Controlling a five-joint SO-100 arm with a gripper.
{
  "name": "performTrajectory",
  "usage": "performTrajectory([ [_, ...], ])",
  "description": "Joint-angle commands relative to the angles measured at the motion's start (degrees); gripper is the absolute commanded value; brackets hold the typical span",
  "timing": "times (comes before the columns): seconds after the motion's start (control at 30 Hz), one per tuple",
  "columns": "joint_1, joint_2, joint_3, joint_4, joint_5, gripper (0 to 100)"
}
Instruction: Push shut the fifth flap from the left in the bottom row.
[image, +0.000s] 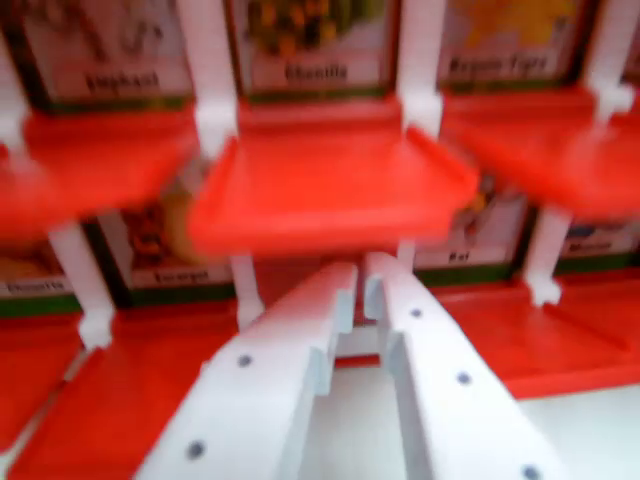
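Note:
The wrist view is blurred and very close to a flap board. My white gripper (361, 282) reaches up from the bottom centre, its two fingertips nearly touching with a thin gap and nothing between them. Just above the tips a red flap (330, 185) lies open, sticking out toward the camera. More open red flaps sit at the wrist view's left (90, 170) and right (550, 150). A lower row of red flaps (110, 390) lies open on either side of my fingers, but the one at my fingertips is shut or nearly so. Which flap is the fifth cannot be told from here.
White posts (210, 70) separate the flaps. Picture cards with animal names (315, 40) show behind the upper row, and more cards (170, 260) sit behind the lower row. A pale surface (590, 430) shows at the bottom right.

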Motion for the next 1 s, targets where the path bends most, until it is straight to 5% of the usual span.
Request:
performTrajectory([
  [0.0,-1.1,1.7,-7.0,0.7,0.79,0],
  [0.27,-1.1,5.4,-3.3,1.0,0.09,0],
  [0.53,-0.8,22.1,13.5,1.5,-0.18,0],
  [0.97,-0.7,66.6,30.6,28.2,0.70,0],
])
